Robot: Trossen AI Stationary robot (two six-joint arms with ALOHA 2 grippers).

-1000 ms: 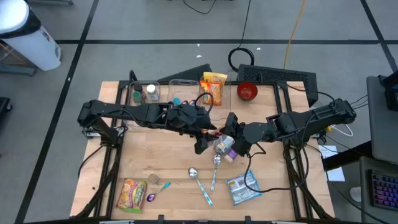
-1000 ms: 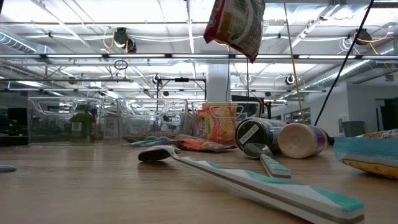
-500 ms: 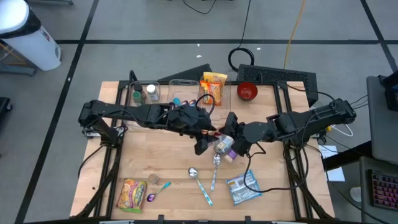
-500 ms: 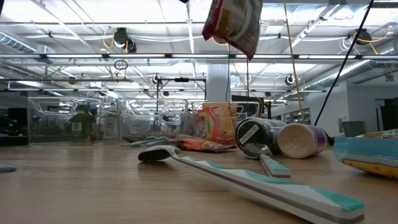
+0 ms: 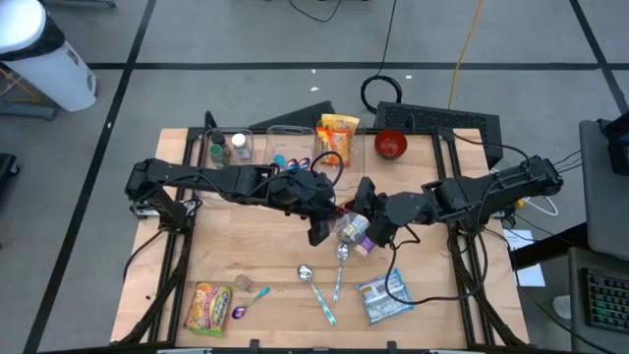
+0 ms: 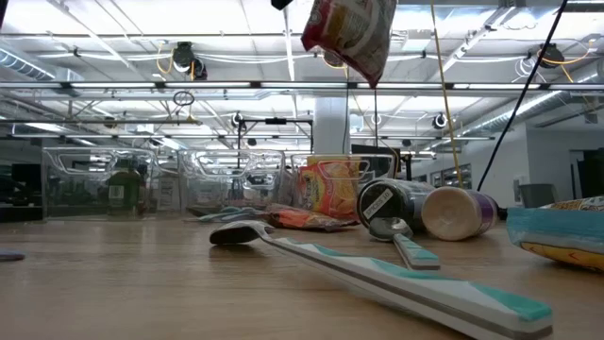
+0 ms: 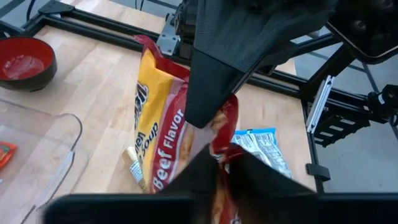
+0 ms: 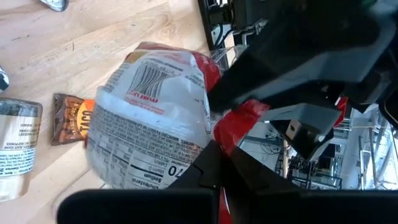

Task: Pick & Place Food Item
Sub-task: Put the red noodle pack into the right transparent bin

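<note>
The beef-flavour soup packet (image 7: 163,134) was held aloft above the middle of the tabletop (image 5: 246,251), pinched at once by both tools. The left tool (image 7: 214,140) was clamped on one edge, the right tool (image 8: 219,158) closed on the same one. A spoon (image 5: 341,258) lay at six o'clock below.

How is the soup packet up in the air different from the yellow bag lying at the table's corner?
The soup packet hangs in the air, pinched by the left pincer and right pincer; the yellow bag lies flat on the table, untouched. The soup packet shows red and yellow; the yellow bag is mostly yellow. Both are food bags.
</note>
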